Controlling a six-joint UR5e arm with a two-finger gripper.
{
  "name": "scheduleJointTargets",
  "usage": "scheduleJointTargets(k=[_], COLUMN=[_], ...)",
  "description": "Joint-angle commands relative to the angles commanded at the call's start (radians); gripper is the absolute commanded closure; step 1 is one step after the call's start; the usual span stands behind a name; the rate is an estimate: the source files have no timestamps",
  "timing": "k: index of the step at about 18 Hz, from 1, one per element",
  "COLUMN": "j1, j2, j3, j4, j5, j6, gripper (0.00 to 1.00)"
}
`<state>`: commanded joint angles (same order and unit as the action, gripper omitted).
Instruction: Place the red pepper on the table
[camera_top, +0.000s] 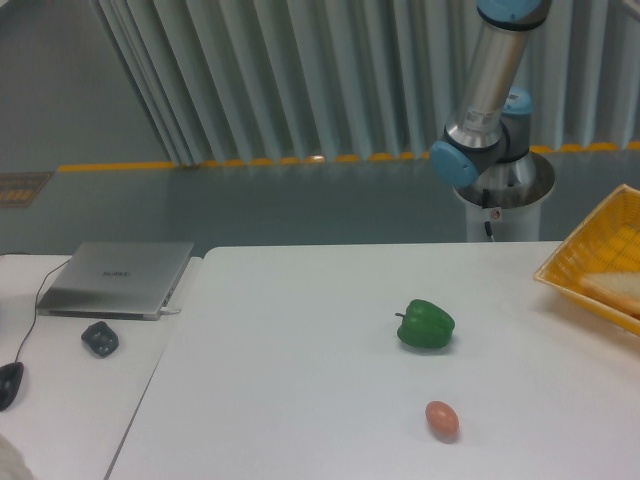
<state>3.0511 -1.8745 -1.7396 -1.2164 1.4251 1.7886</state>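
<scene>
Your claw is out of frame, so I can't tell its state; only the arm (490, 95) shows, upper right. Red pepper isn't visible anywhere. White desk (300, 330) carries a green pepper (426, 324) at center right, an egg-shaped thing (442, 419) below it, and a yellow basket (600, 262) at the right edge.

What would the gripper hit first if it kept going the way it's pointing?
Cannot tell. The gripper is out of frame: only the arm shows, leaving at the top edge, so its heading is unknown. On the table below lie the green pepper and an egg-shaped thing; no red pepper is visible.
</scene>
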Motion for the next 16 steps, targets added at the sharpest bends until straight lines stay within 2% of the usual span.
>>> scheduleJointTargets(k=[1,2,4,6,8,11,14,16], j1=[-0.002,-0.002,-0.003,-0.034,-0.046,-0.11,-0.162,-0.214], j2=[0.002,0.005,0.011,0.015,0.04,0.043,0.041,0.038], j3=[0.009,0.015,0.025,0.069,0.124,0.264,0.296,0.307], j4=[-0.002,-0.003,-0.008,-0.032,-0.095,-0.234,-0.235,-0.229], j5=[0.0,0.002,0.002,0.006,0.023,0.06,0.055,0.055], j6=[-0.002,-0.002,-0.002,-0.002,-0.002,-0.009,-0.026,-0.116], gripper=[0.71,0.74,0.74,0.74,0.74,0.73,0.73,0.73])
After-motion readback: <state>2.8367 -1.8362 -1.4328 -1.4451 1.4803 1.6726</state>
